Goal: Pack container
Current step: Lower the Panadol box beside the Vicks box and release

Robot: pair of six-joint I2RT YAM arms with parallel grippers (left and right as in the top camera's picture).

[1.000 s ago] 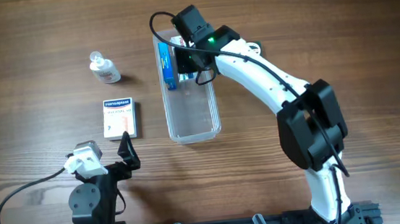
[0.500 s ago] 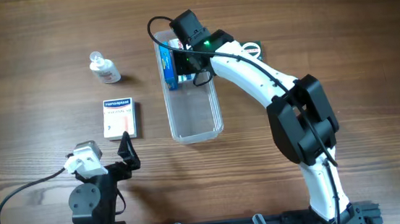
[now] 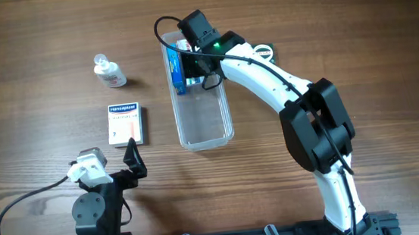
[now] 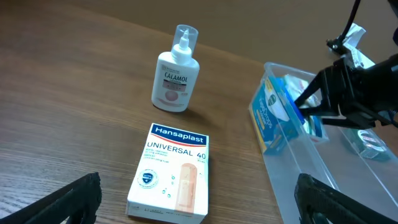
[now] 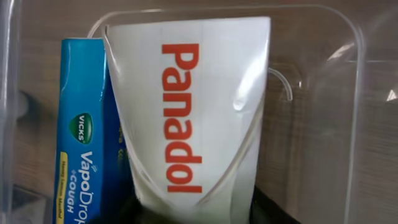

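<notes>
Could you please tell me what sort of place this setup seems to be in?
Probably a robotics lab bench rather than a home: a wooden table with a white robot arm mounted at its near edge, and staged goods, a plaster box and a clear container.

The container (image 3: pixel 204 125) is clear glossy plastic, the tabletop (image 3: pixel 35 41) matt wood grain, the Panadol box (image 5: pixel 193 93) smooth card, and the bottle (image 4: pixel 174 78) smooth plastic.

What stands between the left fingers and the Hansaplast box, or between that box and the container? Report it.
Nothing visible. Bare table lies between the open left fingers and the Hansaplast box, and between that box and the container. The container's near end is empty; two boxes and the right gripper occupy its far end.
</notes>
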